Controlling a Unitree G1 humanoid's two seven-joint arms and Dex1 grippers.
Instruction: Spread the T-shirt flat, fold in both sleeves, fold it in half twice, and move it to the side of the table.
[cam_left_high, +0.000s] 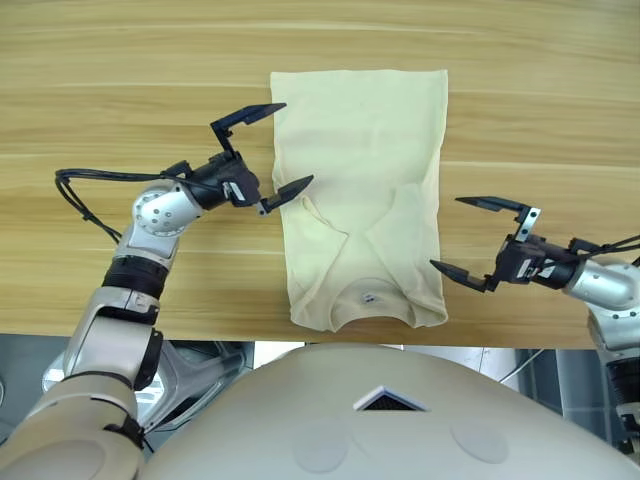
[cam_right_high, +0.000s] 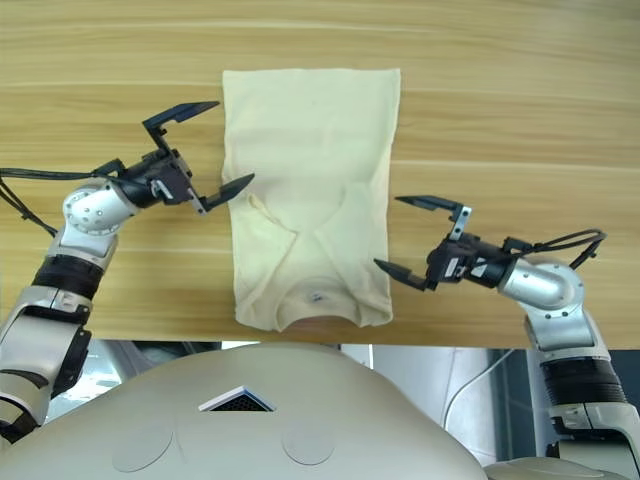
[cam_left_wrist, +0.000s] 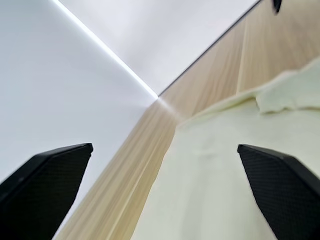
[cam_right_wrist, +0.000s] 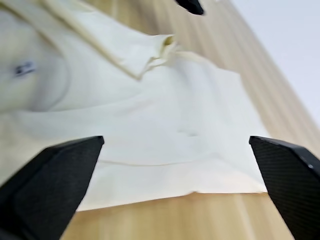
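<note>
A pale yellow T-shirt (cam_left_high: 365, 170) lies on the wooden table (cam_left_high: 120, 90) as a long narrow strip, both sleeves folded in over its middle and the collar at the near edge. My left gripper (cam_left_high: 265, 152) hangs open beside the shirt's left edge, holding nothing. On the other side, my right gripper (cam_left_high: 480, 238) is open too, just off the shirt's right edge near the collar end. The left wrist view shows the shirt (cam_left_wrist: 225, 170) between its black fingertips (cam_left_wrist: 280, 175). Cloth (cam_right_wrist: 165, 125) also spans the space between the fingertips (cam_right_wrist: 55, 170) in the right wrist view.
Bare wood stretches to the left, right and far side of the shirt. The table's near edge (cam_left_high: 200, 338) runs just below the collar. Black cables (cam_left_high: 90, 185) trail from the left arm over the table.
</note>
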